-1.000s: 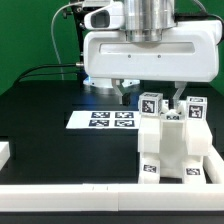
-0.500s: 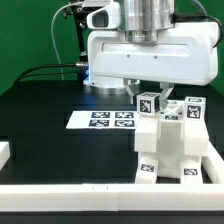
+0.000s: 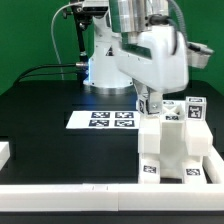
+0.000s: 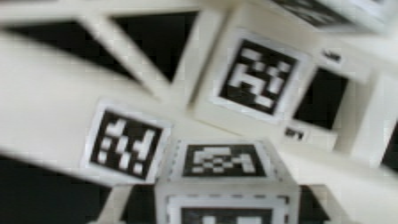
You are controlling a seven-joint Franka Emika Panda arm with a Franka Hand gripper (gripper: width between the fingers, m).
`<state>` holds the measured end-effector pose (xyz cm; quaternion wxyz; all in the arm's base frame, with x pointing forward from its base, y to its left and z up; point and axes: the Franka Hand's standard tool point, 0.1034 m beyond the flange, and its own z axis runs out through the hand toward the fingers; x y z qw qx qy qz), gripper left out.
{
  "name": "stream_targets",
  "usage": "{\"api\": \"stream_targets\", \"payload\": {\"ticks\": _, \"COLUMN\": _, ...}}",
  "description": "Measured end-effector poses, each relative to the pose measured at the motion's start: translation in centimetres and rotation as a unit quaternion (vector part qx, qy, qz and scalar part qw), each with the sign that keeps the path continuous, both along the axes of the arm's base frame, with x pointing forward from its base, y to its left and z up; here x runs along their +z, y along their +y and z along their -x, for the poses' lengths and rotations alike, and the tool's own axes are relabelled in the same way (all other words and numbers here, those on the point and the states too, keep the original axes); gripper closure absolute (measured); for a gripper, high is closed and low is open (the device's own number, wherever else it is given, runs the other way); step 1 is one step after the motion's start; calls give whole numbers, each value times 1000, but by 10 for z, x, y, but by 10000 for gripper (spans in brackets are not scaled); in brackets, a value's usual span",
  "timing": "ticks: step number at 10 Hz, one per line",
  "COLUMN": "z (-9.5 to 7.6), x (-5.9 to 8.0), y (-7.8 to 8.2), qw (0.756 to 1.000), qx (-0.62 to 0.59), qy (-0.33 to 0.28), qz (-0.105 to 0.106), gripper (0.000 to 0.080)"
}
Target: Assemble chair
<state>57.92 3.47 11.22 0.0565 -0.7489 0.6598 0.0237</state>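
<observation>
The chair (image 3: 172, 145) is a part-built stack of chunky white pieces with black-and-white tags, at the exterior view's right near the front. A tagged white post (image 3: 153, 104) stands on its top at the left. My gripper (image 3: 149, 102) hangs over that post with its hand turned, and its fingers sit against the post's sides. The wrist view is blurred. It shows a tagged white piece (image 4: 224, 185) between my gripper's (image 4: 224, 200) fingers, with other tagged chair pieces (image 4: 263, 72) beyond.
The marker board (image 3: 110, 120) lies flat on the black table left of the chair. A white rail (image 3: 70, 188) runs along the front edge, and another white block (image 3: 5, 152) sits at the left edge. The arm's base (image 3: 100, 65) stands at the back.
The fingers came in around the top post. Then the hand turned sharply about its vertical axis, from broadside to the camera to an angle, while staying over the post.
</observation>
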Motion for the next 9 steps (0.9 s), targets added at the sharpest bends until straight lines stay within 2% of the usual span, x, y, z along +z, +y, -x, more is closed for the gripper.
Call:
{"api": "stream_targets", "payload": {"ticks": 1, "z": -3, "x": 0, "y": 4, "qw": 996, "qx": -90, "qy": -8, "qz": -6, "gripper": 520}}
{"api": "stream_targets", "payload": {"ticks": 4, "z": -4, "x": 0, "y": 5, "qw": 996, "qx": -92, "qy": -13, "qz": -8, "gripper": 518}}
{"api": "stream_targets", "payload": {"ticks": 5, "z": -4, "x": 0, "y": 5, "qw": 997, "qx": -75, "qy": -15, "qz": -7, "gripper": 315}}
{"api": "stream_targets", "payload": {"ticks": 6, "z": -6, "x": 2, "y": 8, "qw": 1000, "qx": -6, "qy": -20, "qz": -4, "gripper": 199}}
{"api": "stream_targets", "payload": {"ticks": 7, "z": -10, "x": 5, "y": 9, "qw": 996, "qx": 84, "qy": -35, "qz": 1, "gripper": 199}}
{"api": "stream_targets", "payload": {"ticks": 9, "z": -9, "x": 5, "y": 13, "qw": 963, "qx": 264, "qy": -56, "qz": 11, "gripper": 153}}
